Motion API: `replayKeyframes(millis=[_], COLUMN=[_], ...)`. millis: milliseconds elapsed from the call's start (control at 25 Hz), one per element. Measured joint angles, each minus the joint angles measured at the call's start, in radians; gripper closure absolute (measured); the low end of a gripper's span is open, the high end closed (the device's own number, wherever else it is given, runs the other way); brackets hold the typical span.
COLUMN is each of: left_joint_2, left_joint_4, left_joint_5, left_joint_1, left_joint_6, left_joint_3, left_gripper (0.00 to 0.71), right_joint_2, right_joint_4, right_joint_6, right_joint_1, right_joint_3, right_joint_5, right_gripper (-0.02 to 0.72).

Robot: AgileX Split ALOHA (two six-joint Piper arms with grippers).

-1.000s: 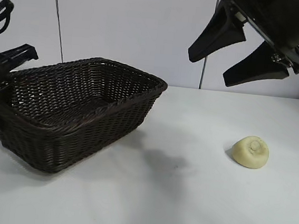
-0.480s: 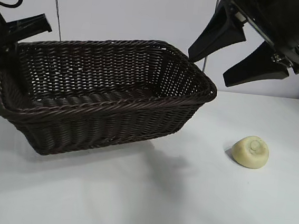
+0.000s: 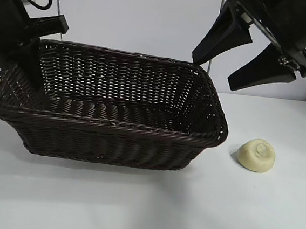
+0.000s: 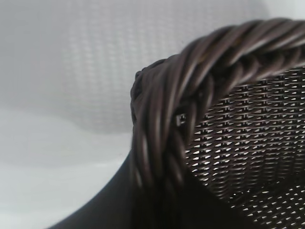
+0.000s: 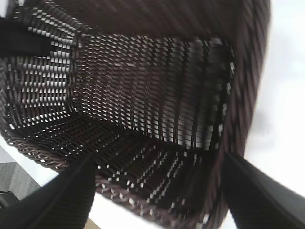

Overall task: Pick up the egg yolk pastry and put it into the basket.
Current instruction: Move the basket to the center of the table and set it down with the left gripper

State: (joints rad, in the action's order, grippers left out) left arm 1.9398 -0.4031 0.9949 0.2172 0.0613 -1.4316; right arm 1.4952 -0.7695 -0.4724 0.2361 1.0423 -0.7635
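White table (image 3: 133, 210), basket (image 3: 107, 137) lengthwise left-right, pastry (image 3: 256, 155) dimple-up

White table (image 3: 133, 210), pale panelled wall (image 3: 124, 20)

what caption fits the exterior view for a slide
Left gripper grips the dark woven wicker basket rim; open right gripper hovers above the basket, beside the pale yellow domed pastry.

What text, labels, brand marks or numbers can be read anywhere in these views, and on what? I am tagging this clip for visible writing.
None: no view shows any readable word, number or sign.
The basket is plain dark wicker with no tag.
The egg yolk pastry bears only a round dimple, no stamp.
The left gripper and right gripper show no markings.
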Motion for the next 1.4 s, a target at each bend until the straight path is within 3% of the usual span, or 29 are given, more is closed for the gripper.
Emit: replayKeyframes(millis=[840, 960, 1080, 1120, 1240, 1400], left_joint_2=[0.119, 0.119, 0.120, 0.120, 0.109, 0.052], left_joint_4=[-0.015, -0.024, -0.025, -0.018, 0.014, 0.061], left_joint_5=[-0.072, -0.073, -0.039, -0.020, 0.047, 0.119], left_joint_1=[0.000, 0.000, 0.000, 0.000, 0.000, 0.000], left_joint_6=[0.045, 0.045, 0.045, 0.045, 0.045, 0.045], left_joint_3=[0.011, 0.011, -0.011, -0.025, -0.066, -0.111], left_gripper=[0.602, 0.483, 0.267, 0.226, 0.163, 0.148], right_joint_2=[0.000, 0.000, 0.000, 0.000, 0.000, 0.000], right_joint_4=[0.003, 0.003, 0.003, 0.003, 0.003, 0.003], right_joint_6=[0.000, 0.000, 0.000, 0.000, 0.001, 0.001], right_joint_1=[0.000, 0.000, 0.000, 0.000, 0.000, 0.000], right_joint_3=[0.000, 0.000, 0.000, 0.000, 0.000, 0.000], right_joint_5=[-0.001, -0.001, -0.001, -0.001, -0.001, 0.000], right_gripper=[0.167, 0.167, 0.167, 0.167, 0.167, 0.167])
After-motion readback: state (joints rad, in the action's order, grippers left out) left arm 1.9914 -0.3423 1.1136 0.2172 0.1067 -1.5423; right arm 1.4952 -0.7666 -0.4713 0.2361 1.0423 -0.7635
